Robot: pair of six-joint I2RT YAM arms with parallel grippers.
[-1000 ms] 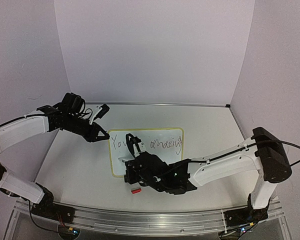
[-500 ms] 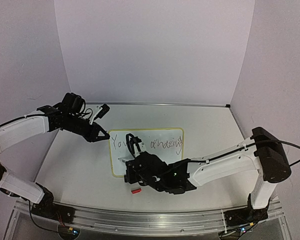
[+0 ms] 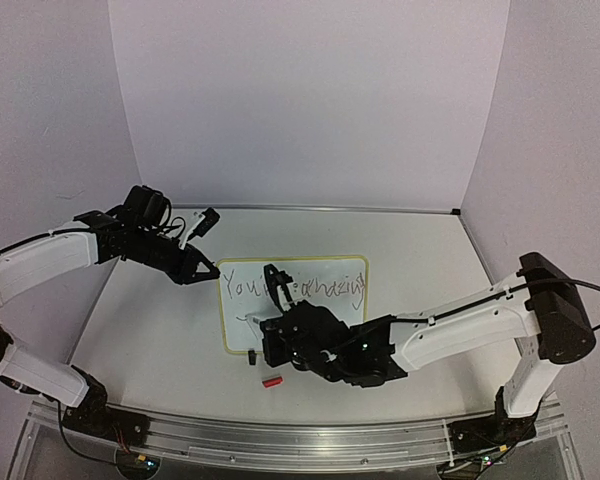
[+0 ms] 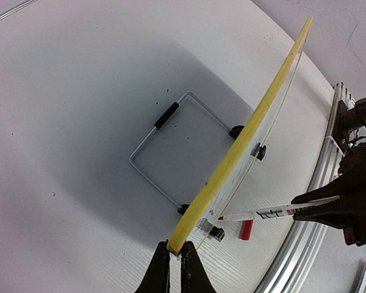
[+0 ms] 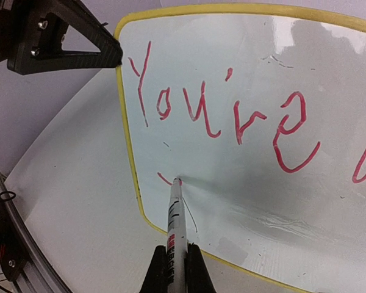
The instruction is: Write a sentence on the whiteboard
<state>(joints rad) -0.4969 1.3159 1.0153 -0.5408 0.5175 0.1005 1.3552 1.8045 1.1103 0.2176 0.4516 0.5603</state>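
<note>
White tabletop (image 3: pixel 140 330) carries the whiteboard (image 5: pixel 250 183). My left claw (image 4: pixel 176 255) pinches its yellow corner; my right claw (image 5: pixel 175 268) clamps the marker (image 5: pixel 175 220). Line one of the sentence (image 5: pixel 232 113) is written; line two is barely begun, lower left.

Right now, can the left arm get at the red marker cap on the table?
Probably not: the left fingers are shut on the whiteboard's yellow edge, steadying it, and the red cap lies in front of the board, close by the right arm.
</note>
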